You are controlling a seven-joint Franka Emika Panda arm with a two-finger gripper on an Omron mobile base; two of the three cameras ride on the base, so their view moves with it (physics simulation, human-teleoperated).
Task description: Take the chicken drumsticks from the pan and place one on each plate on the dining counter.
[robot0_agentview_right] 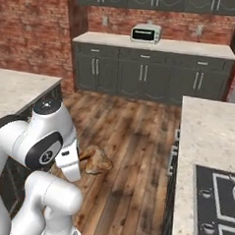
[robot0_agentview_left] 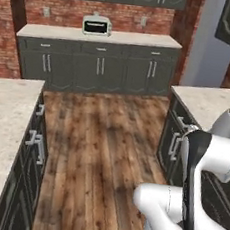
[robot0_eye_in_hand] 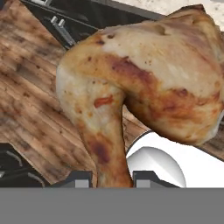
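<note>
Brick-walled kitchen, wood floor [robot0_agentview_right: 133, 140]: we list 1 chicken drumstick [robot0_eye_in_hand: 131, 87], carried over open floor between counters, gripper [robot0_eye_in_hand: 111, 178] clamped on its narrow bone end. Risk, we judge: heavy meaty end swings, slips out.

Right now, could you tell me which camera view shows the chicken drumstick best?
The hand view: the chicken drumstick looms large, its bone end between the gripper fingertips. The right base view gives a small, partly hidden glimpse.
</note>
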